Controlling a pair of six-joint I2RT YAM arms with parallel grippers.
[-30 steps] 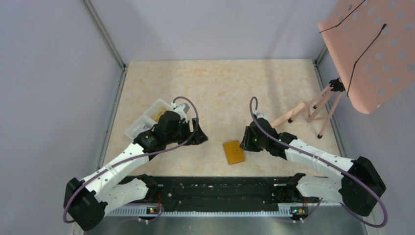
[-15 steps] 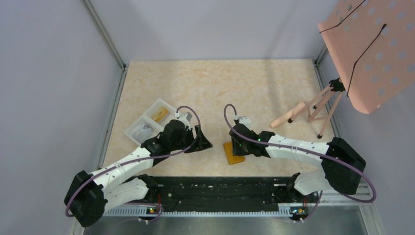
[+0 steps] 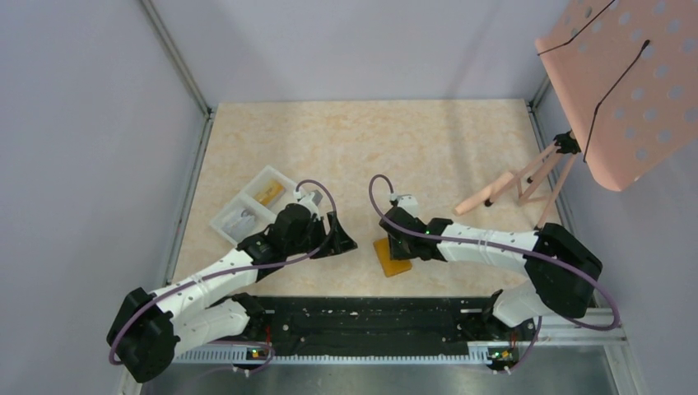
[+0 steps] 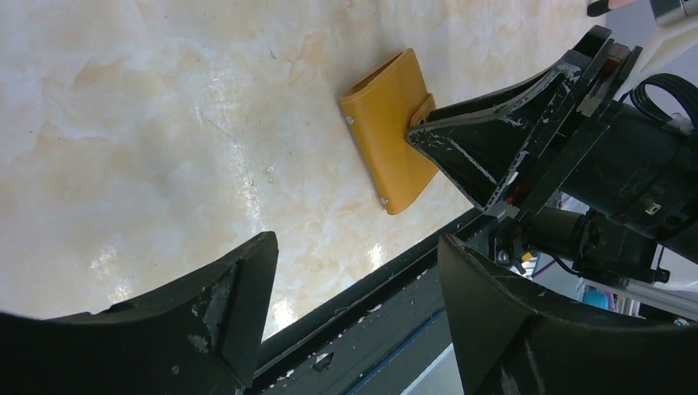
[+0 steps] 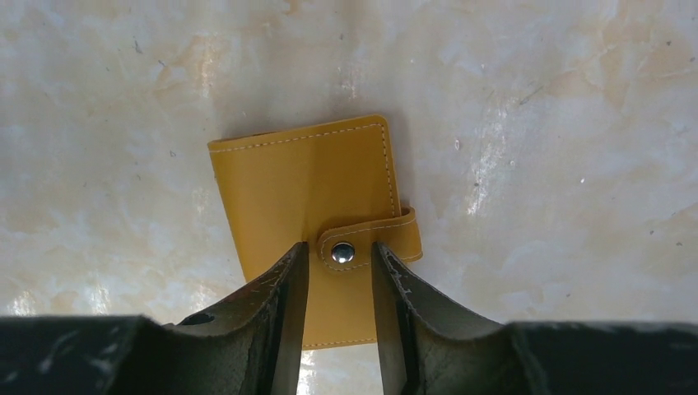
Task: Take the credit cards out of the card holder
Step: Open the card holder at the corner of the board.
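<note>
Card holder: orange card holder (image 5: pixel 296 189) (image 3: pixel 393 262) (image 4: pixel 387 140) lies flat on the bench (image 3: pixel 370 140), near the front edge at about 6 o'clock from the middle; its snap tab (image 5: pixel 366 239) is fastened.
Right hand: right hand (image 5: pixel 339 251) (image 3: pixel 393 234) is low over the card holder, fingers narrowly apart either side of the snap, clamping nothing.
Left hand: left hand (image 4: pixel 355 247) (image 3: pixel 342 239) is near the card holder's 9 o'clock, fingers spread wide, nothing between.
Tray: white tray (image 3: pixel 272 177) sits at 10 o'clock from the left hand; contents too small to tell.
Stand: pink perforated stand (image 3: pixel 625 82) is at the far 2 o'clock.
</note>
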